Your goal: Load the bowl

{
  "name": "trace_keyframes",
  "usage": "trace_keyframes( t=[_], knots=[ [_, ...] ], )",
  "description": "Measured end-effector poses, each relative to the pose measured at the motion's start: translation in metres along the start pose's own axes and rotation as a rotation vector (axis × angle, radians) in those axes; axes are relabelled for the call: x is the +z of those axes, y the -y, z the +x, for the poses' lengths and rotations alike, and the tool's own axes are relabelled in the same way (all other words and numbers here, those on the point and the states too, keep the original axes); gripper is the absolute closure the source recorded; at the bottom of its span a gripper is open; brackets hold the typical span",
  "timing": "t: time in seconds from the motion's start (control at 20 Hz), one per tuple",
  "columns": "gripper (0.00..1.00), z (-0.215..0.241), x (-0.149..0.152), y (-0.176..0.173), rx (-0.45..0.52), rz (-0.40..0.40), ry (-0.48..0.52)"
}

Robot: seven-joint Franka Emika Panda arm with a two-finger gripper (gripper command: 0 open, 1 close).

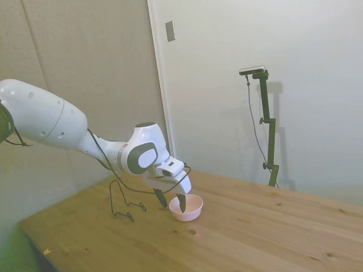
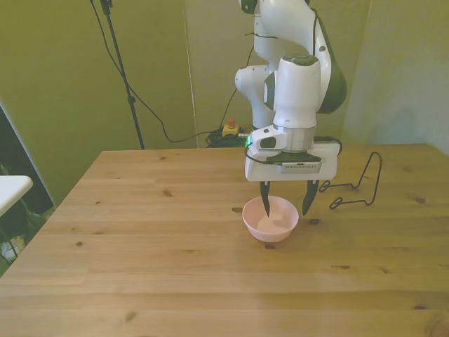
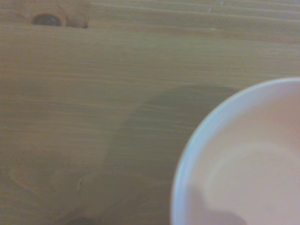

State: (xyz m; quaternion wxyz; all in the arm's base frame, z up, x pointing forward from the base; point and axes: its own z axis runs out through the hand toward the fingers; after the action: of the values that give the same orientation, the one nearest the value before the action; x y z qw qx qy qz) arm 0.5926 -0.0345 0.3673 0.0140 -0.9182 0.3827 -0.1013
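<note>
Both fingers [image 2: 266,201] straddling bowl [image 2: 271,223] rim.

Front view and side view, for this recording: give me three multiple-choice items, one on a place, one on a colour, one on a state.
1. Where does the wire rack stand in the front view?
A. right of the bowl
B. left of the bowl
C. inside the bowl

2. What colour is the bowl?
A. blue
B. pale pink
C. black

3. How does the gripper stand?
A. shut, high above the table
B. open, with one finger inside the bowl's rim and one outside
C. shut on the rack

Key: 1 A, the rack is toward the table's right edge. 2 B, as both views show. 3 B, the front view shows the jaws apart across the rim.
</note>
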Motion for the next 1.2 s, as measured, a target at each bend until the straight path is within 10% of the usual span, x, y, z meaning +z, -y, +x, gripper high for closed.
trace_keyframes(
  t=[1.2],
  knots=[
    [1.00, 0.005, 0.002, 0.020, 0.061, 0.037, 0.041]
  ],
)
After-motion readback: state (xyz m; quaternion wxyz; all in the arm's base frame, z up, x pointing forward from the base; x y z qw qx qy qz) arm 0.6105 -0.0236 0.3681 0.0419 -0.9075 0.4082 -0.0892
